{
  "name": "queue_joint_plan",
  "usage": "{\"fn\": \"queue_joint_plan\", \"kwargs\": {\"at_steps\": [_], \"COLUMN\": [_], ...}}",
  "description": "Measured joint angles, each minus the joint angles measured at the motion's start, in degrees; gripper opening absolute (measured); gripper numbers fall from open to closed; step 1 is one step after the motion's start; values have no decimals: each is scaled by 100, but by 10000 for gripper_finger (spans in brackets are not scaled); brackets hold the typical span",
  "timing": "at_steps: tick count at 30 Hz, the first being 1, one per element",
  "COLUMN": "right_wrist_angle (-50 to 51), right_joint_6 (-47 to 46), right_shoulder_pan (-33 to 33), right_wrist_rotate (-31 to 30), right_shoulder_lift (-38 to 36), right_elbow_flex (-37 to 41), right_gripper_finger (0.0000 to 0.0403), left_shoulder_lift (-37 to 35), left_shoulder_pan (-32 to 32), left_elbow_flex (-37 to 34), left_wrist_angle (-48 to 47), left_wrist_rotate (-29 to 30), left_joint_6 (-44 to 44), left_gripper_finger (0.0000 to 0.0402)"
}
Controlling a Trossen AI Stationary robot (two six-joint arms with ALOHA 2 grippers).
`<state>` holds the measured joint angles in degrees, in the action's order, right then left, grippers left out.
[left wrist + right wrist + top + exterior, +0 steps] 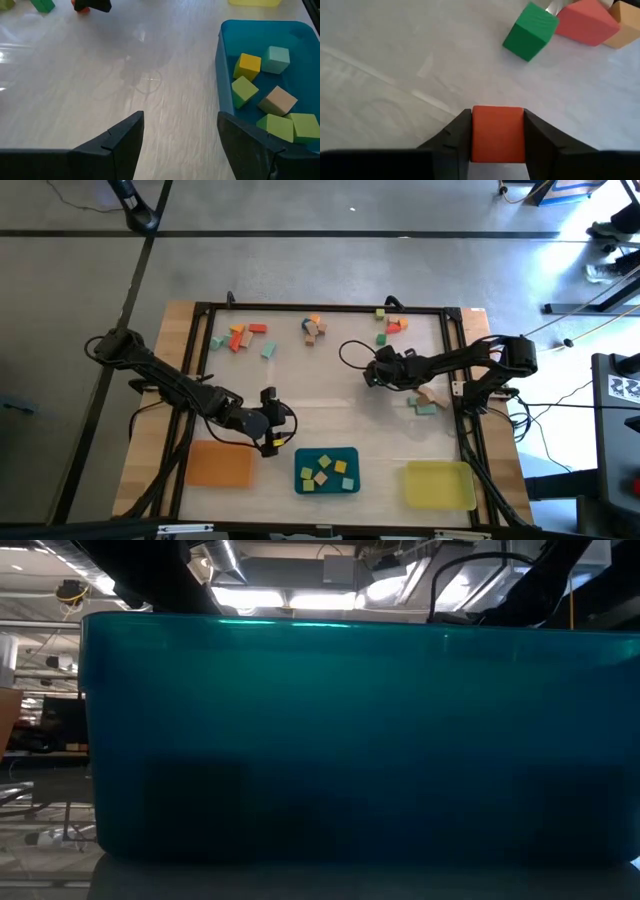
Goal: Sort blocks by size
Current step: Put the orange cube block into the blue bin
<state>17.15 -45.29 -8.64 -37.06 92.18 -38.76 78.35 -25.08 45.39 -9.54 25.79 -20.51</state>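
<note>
While the pale wooden surface (330, 400) is filling the lower middle of the high view, three flat trays are sitting along its near edge: a flat orange tray (218, 464) at the left, a teal plastic tray (327, 470) in the middle and a flat yellow tray (439, 484) at the right. The teal tray's wall is blocking almost the whole low view. It is holding several small cubes; the left wrist view is showing a yellow wooden cube (248, 66), a mint cube (276, 59), a tan cube (278, 100) and light green cubes (243, 91).

The dark left arm is reaching in from the left, its left end effector (272, 430) hanging just beside the teal tray's left side, fingers spread wide with nothing between them. The dark right arm is stretching in from the right, its right end effector (372, 372) sitting over the middle-right of the surface and clamping a small orange-red wooden cube (497, 133) between both fingers.

Just ahead of that grip, a green wooden cube (530, 31), a red wooden block (584, 22) and an orange block (625, 17) are lying close together on the surface. Remaining loose blocks are lying in clusters: orange, red and mint pieces (240, 337) at far left, a tan and orange pile (314, 329) at far centre, green and red ones (388, 326) at far right, and tan and mint blocks (428, 401) beside the right arm.
</note>
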Motion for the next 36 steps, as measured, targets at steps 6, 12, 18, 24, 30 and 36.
{"fn": "queue_joint_plan", "kwargs": {"at_steps": [6,12,18,24,30,36], "right_wrist_angle": [-221,-323,-690,-1221,-1641,-1988], "right_joint_6": [370,630,995,1283,1433,1570], "right_shoulder_pan": [297,776,1277,1794,2267,2665], "right_wrist_rotate": [-225,-366,-214,177,521,823], "right_shoulder_lift": [-48,-483,-960,-1137,-1137,-1134], "right_elbow_flex": [2,2,2,2,2,2], "right_gripper_finger": [146,133,136,144,134,145], "left_shoulder_lift": [0,0,0,0,0,-2], "left_shoulder_pan": [0,0,-1,-2,0,-2], "left_elbow_flex": [0,0,0,0,0,0], "left_wrist_angle": [0,11,8,1,47,153], "left_wrist_rotate": [1,-1,1,1,1,1], "left_joint_6": [-7,-7,-2,-25,-46,-50], "left_gripper_finger": [237,237,237,237,237,237]}}
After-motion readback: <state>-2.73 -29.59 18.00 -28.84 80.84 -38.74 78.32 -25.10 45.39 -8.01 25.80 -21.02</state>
